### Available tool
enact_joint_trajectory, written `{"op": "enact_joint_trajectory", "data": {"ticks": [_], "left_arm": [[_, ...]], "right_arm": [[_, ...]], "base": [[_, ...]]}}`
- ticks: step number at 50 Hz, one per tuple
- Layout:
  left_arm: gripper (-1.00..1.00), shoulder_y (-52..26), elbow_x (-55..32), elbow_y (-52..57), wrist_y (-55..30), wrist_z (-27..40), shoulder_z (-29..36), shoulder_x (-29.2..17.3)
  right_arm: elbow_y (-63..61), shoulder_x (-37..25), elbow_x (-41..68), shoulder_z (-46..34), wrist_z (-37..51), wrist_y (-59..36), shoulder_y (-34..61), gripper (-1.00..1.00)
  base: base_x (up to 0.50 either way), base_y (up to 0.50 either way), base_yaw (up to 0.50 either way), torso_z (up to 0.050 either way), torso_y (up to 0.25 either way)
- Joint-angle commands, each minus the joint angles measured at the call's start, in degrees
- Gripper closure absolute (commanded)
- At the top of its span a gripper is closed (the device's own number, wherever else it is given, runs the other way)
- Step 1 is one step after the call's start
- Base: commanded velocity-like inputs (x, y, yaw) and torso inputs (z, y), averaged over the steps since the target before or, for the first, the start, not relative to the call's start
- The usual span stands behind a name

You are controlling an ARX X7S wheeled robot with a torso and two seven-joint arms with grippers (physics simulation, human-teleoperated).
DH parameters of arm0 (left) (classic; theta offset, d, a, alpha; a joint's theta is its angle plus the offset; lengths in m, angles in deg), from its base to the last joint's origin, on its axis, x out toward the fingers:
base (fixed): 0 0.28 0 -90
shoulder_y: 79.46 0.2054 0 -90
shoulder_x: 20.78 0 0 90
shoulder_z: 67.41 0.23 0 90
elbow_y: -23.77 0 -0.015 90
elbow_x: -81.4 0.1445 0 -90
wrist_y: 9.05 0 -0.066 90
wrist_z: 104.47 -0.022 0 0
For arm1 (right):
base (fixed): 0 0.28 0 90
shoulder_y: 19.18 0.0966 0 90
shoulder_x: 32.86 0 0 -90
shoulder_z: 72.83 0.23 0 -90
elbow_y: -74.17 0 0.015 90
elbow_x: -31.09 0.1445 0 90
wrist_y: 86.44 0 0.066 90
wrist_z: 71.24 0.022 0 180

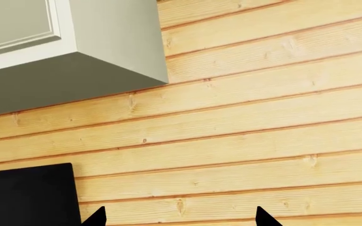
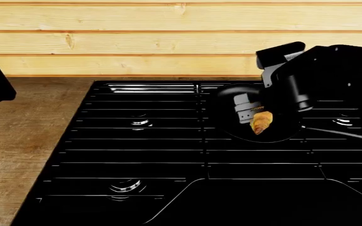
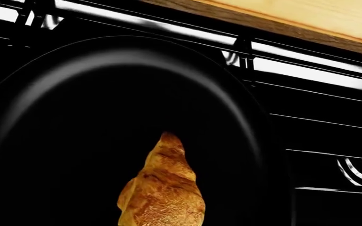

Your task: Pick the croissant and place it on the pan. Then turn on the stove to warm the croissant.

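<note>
The croissant (image 2: 261,121), golden with browned ridges, lies in the black pan (image 2: 231,123), which sits on the back right of the stove (image 2: 156,150). My right gripper (image 2: 254,114) is open above the croissant. In the right wrist view the croissant (image 3: 162,188) points toward the middle of the pan (image 3: 93,117); the fingers are lost against the black. My left gripper (image 1: 181,219) is open and empty, facing the plank wall, with only its two black fingertips (image 1: 96,219) showing.
A wooden counter (image 2: 17,141) lies left of the stove and a plank wall (image 2: 168,42) runs behind it. Metal burner caps (image 2: 140,122) shine between the grates. A grey wall cabinet (image 1: 74,47) and a black panel (image 1: 27,195) are in the left wrist view.
</note>
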Motion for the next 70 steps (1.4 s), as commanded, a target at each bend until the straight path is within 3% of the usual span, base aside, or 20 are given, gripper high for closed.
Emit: {"op": "enact_joint_trajectory", "data": {"ticks": [1, 10, 24, 35, 54, 70], "left_arm": [[-1.0, -0.52, -0.38, 0.09, 0.06, 0.18, 0.1, -0.12], [-1.0, -0.91, -0.57, 0.09, 0.12, 0.31, 0.18, -0.13], [-1.0, -4.54, -1.61, -0.85, -1.26, 2.15, 3.25, 2.34], [-1.0, -5.24, -0.66, -1.91, -1.8, 1.6, 4.29, 3.87], [-1.0, -5.36, 0.37, -2.29, -1.76, 1.12, 5.13, 5.16], [-1.0, -3.46, 1.4, -1.69, -0.84, 0.19, 4.25, 4.33]], "right_arm": [[-1.59, -1.45, 1.31, 1.23, 1.73, -0.5, 1.15, -1.0], [-5.67, -4.08, 4.17, 3.08, 5.23, -1.61, 3.8, -1.0], [-19.21, -11.86, 20.02, 8.32, 17.95, -5.13, 11.12, -1.0], [-34.34, -22.07, 34.5, 11.03, 29.8, -0.94, 14.24, -1.0], [-53.25, -32.88, 42.03, 16.76, 33.2, 6.07, 15.38, -1.0], [-55.79, -34.29, 43.45, 15.18, 36.79, 8.18, 14.14, -1.0]], "base": [[0.0, 0.0, 0.0, 0.0, 0.0], [0.0, 0.0, 0.0, 0.0, 0.0], [0.0, 0.0, 0.0, 0.0, 0.001], [0.0, 0.0, 0.0, 0.0, 0.0], [-0.09, 0.0, 0.0, 0.0, 0.001], [-0.1, 0.0, 0.0, 0.0, 0.0]]}}
